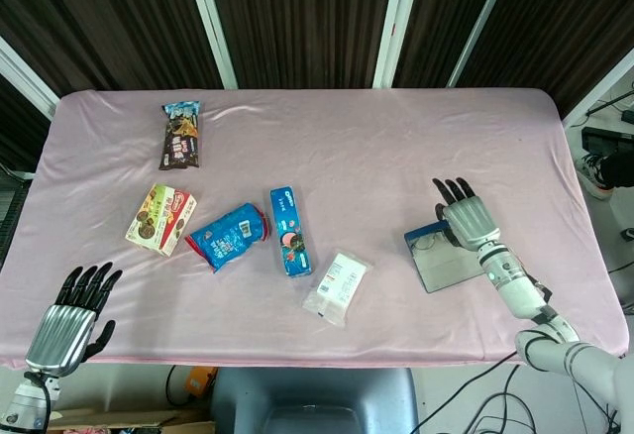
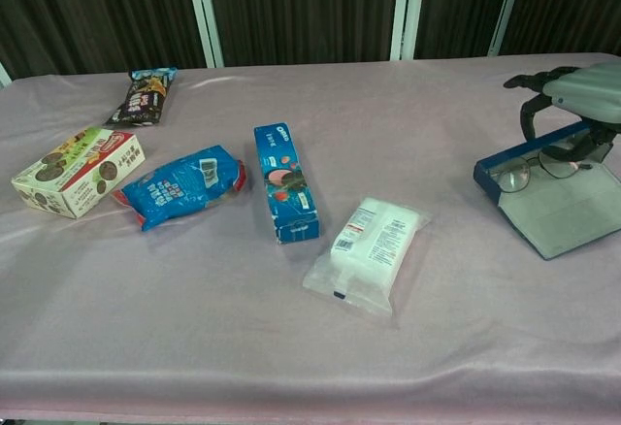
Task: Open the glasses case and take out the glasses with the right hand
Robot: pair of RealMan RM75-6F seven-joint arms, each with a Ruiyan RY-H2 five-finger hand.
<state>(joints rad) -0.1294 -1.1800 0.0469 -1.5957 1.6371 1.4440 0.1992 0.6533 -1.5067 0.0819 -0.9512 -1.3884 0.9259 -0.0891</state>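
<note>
A pink cloth-covered table (image 1: 396,147) holds an open blue glasses case (image 2: 543,197) near its right edge. The case lies with its lid folded flat toward the robot, grey lining facing up. Inside the blue tray half lie the glasses (image 2: 537,166), thin dark frames with clear lenses, one lens leaning against the tray's near wall.

The right hand (image 2: 572,100) arches over the far end of the case, palm down, fingers curved downward. In the chest view its dark fingertips (image 2: 530,119) reach down at the case's far rim and over the right part of the glasses; whether they actually pinch the frames cannot be told. In the head view the same hand (image 1: 466,214) covers the right part of the case (image 1: 439,256), with the glasses (image 1: 428,240) showing just to its left.

The left hand (image 1: 71,315) hangs at the near left edge of the table, fingers spread and holding nothing, well apart from the case.

Further left on the cloth lie a white plastic packet (image 2: 374,245), a blue cookie box (image 2: 284,180), a blue snack bag (image 2: 179,185), a cookie carton (image 2: 78,170) and a dark snack wrapper (image 2: 146,95).
</note>
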